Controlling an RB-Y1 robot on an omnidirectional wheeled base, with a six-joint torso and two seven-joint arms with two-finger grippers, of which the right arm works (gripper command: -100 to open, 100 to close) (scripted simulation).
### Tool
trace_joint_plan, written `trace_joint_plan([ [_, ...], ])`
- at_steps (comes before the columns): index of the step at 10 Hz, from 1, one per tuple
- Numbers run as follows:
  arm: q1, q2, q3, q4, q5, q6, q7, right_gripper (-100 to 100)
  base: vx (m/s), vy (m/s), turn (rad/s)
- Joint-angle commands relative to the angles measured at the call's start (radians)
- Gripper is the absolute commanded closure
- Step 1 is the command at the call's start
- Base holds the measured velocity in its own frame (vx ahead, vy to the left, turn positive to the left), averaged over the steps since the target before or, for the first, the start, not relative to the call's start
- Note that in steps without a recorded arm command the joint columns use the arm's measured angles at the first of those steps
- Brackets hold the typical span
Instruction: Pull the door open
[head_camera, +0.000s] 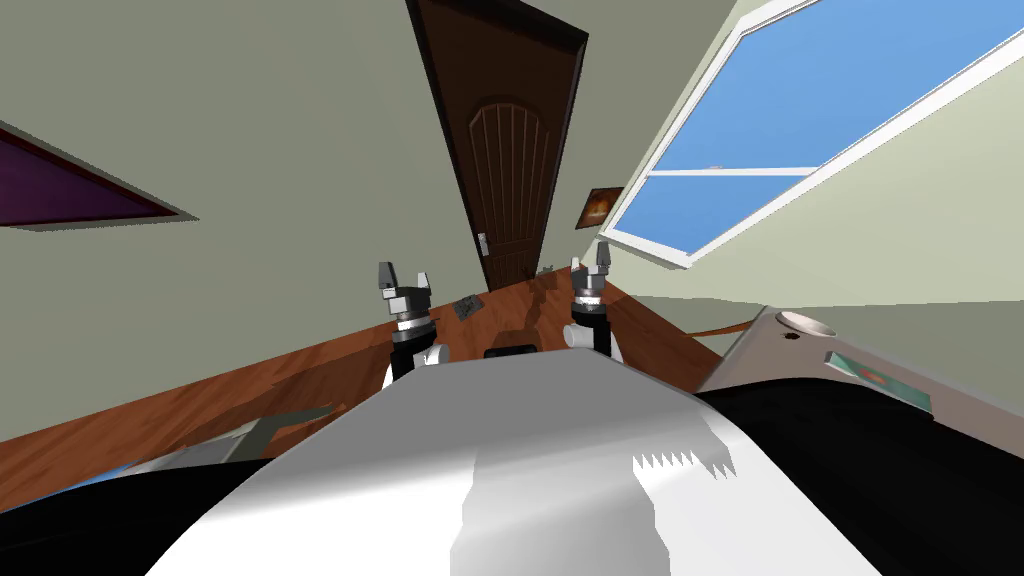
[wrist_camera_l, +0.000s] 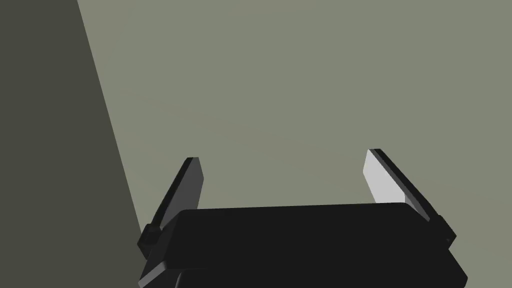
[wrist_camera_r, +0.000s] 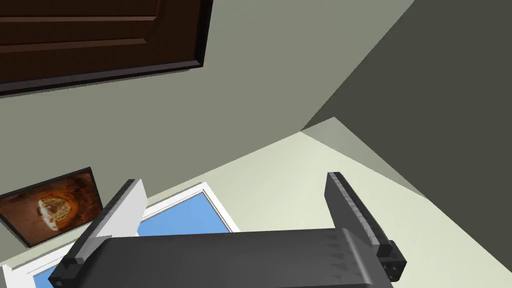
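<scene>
Floor (head_camera: 300, 370): a long stretch of brown wood runs from me to the far wall.
Door (head_camera: 510, 180): dark brown and panelled, it is set in the far wall. It sits flush in its frame, so I judge it shut. It is well apart from both grippers.
Left gripper (head_camera: 404, 274): raised in front of the chest and pointing up. Its 2 fingers are spread with nothing between them.
Right gripper (head_camera: 590, 260): raised beside the left one, on the side nearer the door's line. Its 2 fingers are also spread and hold nothing. Its wrist view catches a corner of the door beyond the fingertips.
Handle (head_camera: 482, 245): a small light piece at the door's left edge, low on the panel. It is too small to tell its shape.
Done: by my judgement, 0 of the task's steps. No gripper touches the door or handle.
Left: close the gap across the floor, bring 1 gripper to the handle, shut its fingers on it, then draw the door toward me.
</scene>
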Motion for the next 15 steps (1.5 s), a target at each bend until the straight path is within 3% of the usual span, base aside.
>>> trace_joint_plan([
  [1,-0.014,-0.011,0.012,0.026,-0.035,-0.004,-0.016,-100,0.097,-0.057,0.107],
  [15,-0.129,-0.078,0.116,0.25,-0.329,-0.038,-0.151,-100,0.115,0.055,0.068],
])
